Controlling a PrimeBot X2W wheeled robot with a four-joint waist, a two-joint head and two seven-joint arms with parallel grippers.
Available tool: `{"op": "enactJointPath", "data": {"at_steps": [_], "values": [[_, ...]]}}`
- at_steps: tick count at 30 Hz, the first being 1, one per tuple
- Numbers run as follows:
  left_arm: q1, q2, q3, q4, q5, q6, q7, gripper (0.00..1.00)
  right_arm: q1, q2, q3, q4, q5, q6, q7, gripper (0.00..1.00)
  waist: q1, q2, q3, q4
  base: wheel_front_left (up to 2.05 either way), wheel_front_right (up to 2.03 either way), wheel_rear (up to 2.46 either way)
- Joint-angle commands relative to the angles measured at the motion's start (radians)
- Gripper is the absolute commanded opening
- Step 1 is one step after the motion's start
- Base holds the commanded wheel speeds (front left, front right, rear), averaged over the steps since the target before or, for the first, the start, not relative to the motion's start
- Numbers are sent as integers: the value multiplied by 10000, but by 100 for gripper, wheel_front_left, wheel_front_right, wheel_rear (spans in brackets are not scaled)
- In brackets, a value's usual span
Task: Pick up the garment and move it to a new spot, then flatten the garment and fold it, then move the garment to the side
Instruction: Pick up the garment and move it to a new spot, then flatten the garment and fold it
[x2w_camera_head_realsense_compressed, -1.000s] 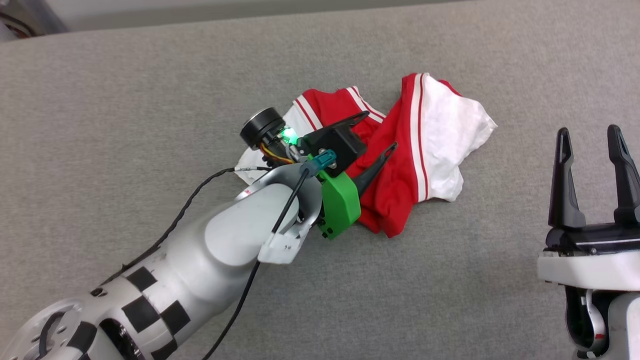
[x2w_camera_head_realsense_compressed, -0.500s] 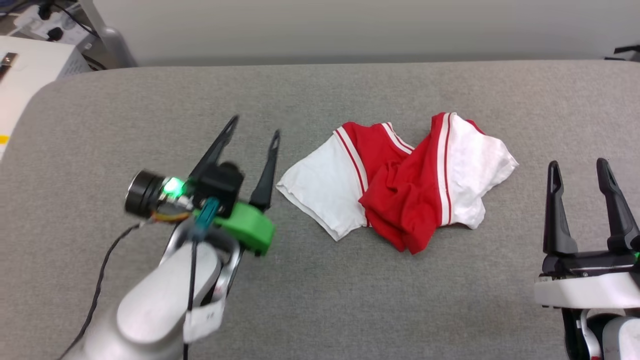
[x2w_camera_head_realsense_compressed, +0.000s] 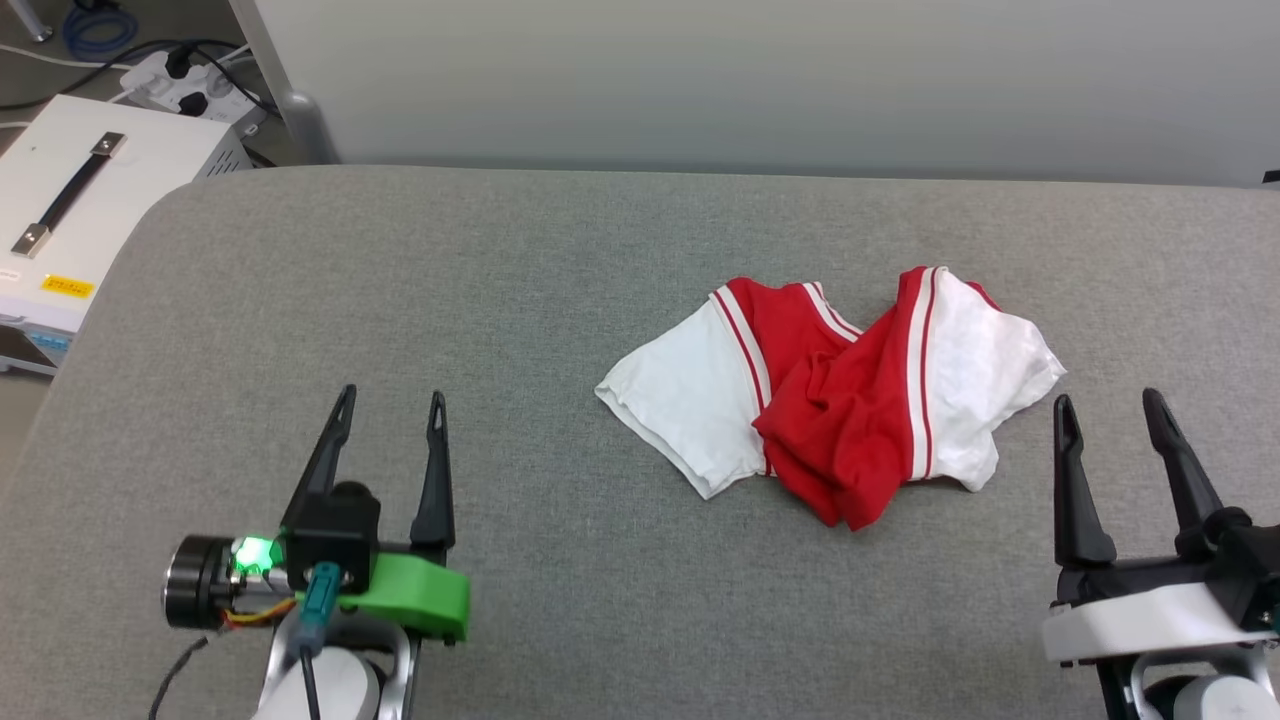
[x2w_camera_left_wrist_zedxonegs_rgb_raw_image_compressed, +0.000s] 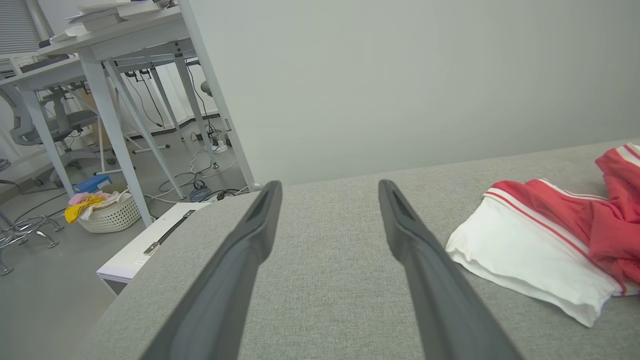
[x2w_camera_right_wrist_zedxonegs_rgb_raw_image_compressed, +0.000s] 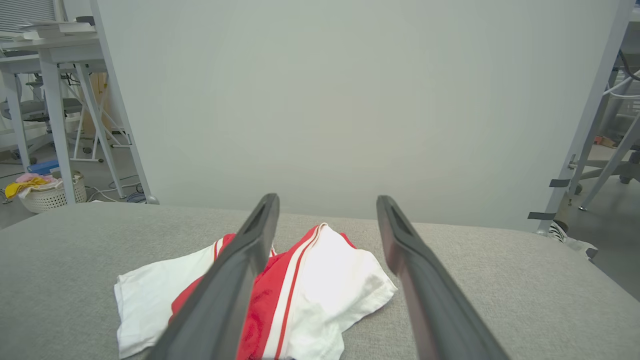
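Pulled back to the front-left of the table (x2w_camera_head_realsense_compressed: 500, 260), the left claw (x2w_camera_head_realsense_compressed: 392, 394) gapes wide and empty; the shirt (x2w_camera_head_realsense_compressed: 840, 420), lying crosswise, sits nearer the equally wide right claw (x2w_camera_head_realsense_compressed: 1106, 397).

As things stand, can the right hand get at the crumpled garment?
Probably yes. The right hand, open, points toward the garment, which lies just ahead and slightly to its left on the grey surface, with nothing between them.

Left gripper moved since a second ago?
Yes. The left gripper was over the shirt; now it's clear of it, off to the shirt's left.
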Motion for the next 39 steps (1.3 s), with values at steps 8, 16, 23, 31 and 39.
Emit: {"op": "enactJointPath", "data": {"at_steps": [8, 16, 23, 31, 39], "values": [[1325, -865, 1064, -50, 878, -684, -56, 100, 622, -10, 174, 465, -18, -6, -61, 100, 1, -1, -277, -66, 0, 0, 0], [1841, -1495, 1858, 56, 1534, -1216, -56, 100, 899, -10, 235, 763, 101, -6, -61, 100, 1, -1, -421, -90, 0, 0, 0], [2051, -1858, 2374, 113, 1905, -1611, -57, 100, 984, -10, 222, 860, 150, -6, -61, 100, 1, -1, -471, -66, 0, 0, 0], [2123, -2127, 2775, 187, 2250, -1976, -57, 100, 968, -10, 232, 910, 180, -6, -61, 100, 1, -1, -471, -30, 0, 0, 0], [2151, -2295, 3030, 230, 2486, -2235, -57, 100, 928, -10, 276, 932, 227, -6, -61, 100, 1, -1, -457, -25, 0, 0, 0]]}}
